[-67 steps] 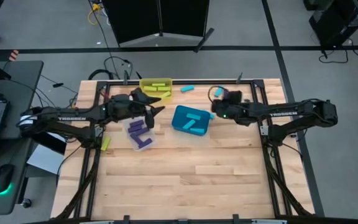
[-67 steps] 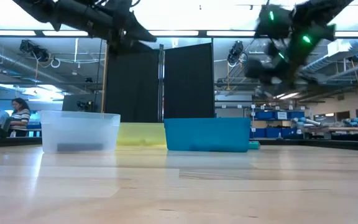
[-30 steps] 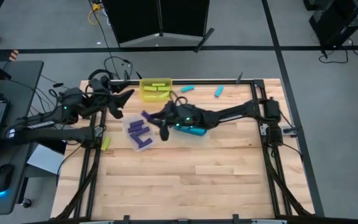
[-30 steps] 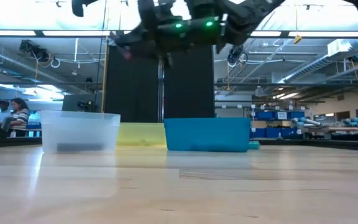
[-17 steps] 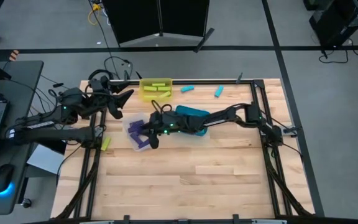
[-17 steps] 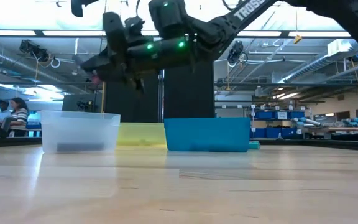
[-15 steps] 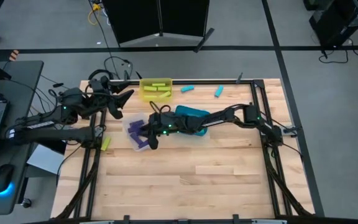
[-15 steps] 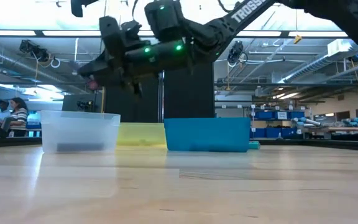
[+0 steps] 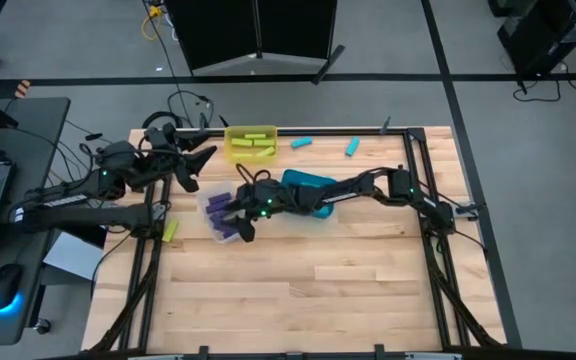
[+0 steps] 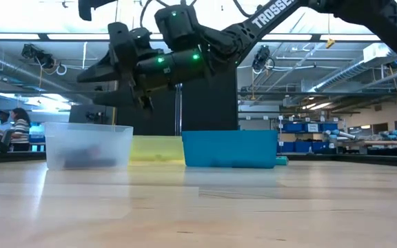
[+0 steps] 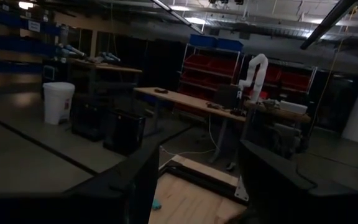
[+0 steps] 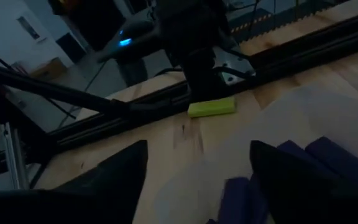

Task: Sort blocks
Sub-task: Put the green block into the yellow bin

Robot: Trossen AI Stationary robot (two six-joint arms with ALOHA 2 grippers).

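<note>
Honestly, those purple blocks [image 9: 222,212] in the clear bin [image 9: 211,222] looked light, rigid and slick, best pinched across the narrow sides. Right claw [image 9: 236,214] hung empty and wide open over that bin, and the left claw [image 9: 190,166] waited beside it, fingers apart, holding nothing.

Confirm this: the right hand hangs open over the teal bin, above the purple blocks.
Wrong bin. The right hand hangs open over the clear bin, above the purple blocks; the teal bin lies farther along under that arm. The high view shows it.
</note>
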